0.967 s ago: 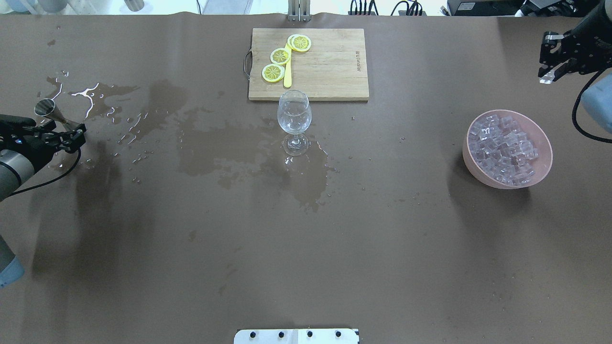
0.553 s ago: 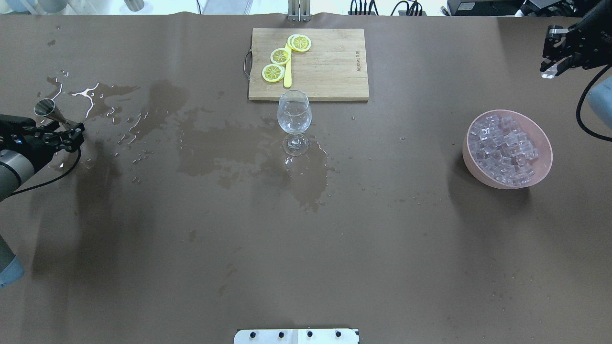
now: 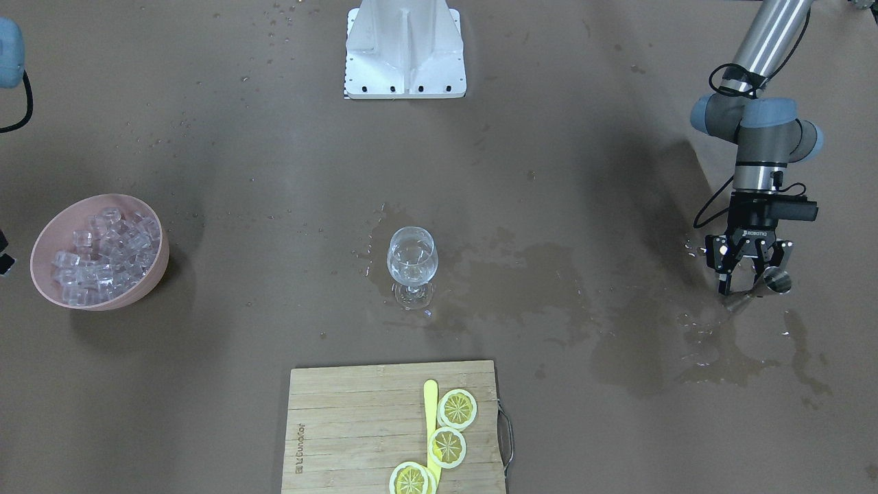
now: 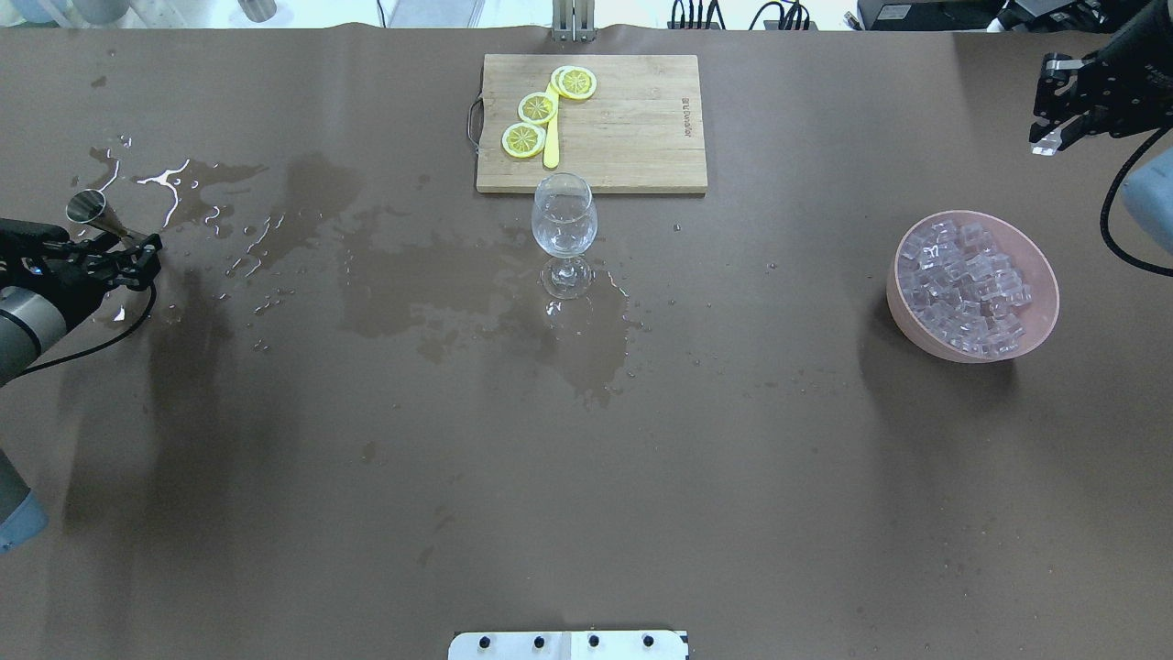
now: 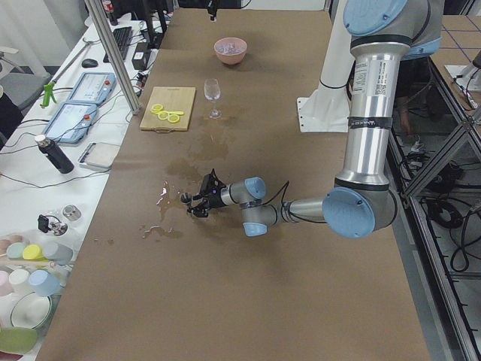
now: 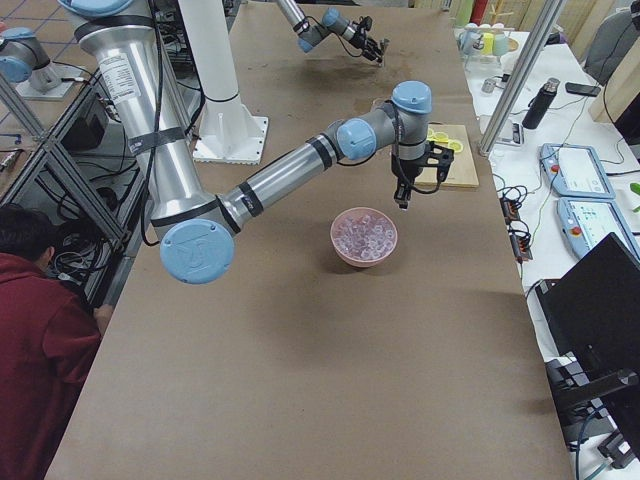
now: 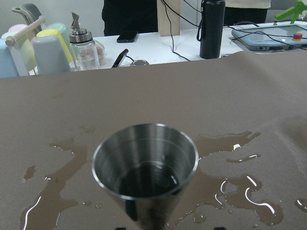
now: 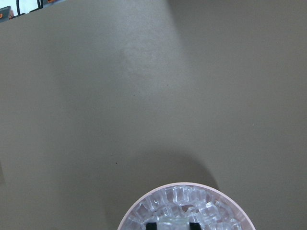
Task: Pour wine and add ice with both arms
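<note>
My left gripper is at the table's far left, part open around a steel jigger. The left wrist view shows the jigger upright with a little clear wine in its bottom. The wine glass stands upright mid-table, far from both grippers. My right gripper hangs high above the pink bowl of ice and seems shut on one clear cube. The right wrist view looks down on the bowl's rim, with only the black fingertips showing.
A wooden cutting board with lemon slices and a yellow knife lies behind the glass. Puddles and wet stains spread from the left gripper to the glass. The white base bracket is at the near edge.
My right gripper has shifted slightly toward the table's far edge. The left gripper and jigger have barely moved.
</note>
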Robot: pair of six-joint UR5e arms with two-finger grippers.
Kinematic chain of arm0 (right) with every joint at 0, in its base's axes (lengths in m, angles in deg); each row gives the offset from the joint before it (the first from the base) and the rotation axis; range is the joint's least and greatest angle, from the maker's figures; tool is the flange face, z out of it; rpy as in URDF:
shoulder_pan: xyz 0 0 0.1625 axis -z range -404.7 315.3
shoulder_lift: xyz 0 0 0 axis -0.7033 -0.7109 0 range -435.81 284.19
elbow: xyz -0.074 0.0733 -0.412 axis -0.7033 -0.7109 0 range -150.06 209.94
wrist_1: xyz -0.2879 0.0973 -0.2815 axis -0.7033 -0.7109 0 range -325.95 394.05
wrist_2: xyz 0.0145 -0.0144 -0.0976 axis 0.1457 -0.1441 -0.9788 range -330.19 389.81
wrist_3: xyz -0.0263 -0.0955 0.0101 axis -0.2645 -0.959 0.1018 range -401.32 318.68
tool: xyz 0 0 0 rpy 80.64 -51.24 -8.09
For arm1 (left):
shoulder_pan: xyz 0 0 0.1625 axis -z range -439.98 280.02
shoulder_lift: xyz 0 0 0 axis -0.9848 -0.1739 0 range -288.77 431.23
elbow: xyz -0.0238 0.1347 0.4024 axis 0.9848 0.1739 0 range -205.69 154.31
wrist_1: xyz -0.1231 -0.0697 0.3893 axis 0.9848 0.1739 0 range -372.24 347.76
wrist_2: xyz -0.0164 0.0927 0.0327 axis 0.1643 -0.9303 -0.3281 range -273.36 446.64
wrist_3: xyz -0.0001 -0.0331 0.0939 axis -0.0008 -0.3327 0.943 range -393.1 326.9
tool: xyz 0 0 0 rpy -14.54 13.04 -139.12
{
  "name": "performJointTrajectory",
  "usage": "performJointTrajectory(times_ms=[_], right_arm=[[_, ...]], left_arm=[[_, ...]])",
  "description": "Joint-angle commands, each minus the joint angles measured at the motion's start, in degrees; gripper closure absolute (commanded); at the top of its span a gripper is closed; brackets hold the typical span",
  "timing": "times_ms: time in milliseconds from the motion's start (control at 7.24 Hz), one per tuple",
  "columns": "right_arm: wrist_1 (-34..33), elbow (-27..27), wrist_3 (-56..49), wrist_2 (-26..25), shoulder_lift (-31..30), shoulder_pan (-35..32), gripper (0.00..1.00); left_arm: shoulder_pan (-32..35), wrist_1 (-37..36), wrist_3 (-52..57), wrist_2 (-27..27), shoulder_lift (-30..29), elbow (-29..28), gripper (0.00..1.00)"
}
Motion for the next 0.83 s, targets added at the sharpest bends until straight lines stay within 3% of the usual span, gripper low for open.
performJointTrajectory(times_ms=[0, 691], right_arm=[[-0.07, -0.04, -0.07, 0.62, -0.06, -1.11, 0.77], [-0.33, -0.13, -0.07, 1.68, 0.20, -2.08, 0.77]], left_arm=[[0.00, 0.88, 0.00, -0.09, -0.07, 0.02, 0.37], [0.18, 1.24, -0.09, -1.66, -0.07, -0.06, 0.37]])
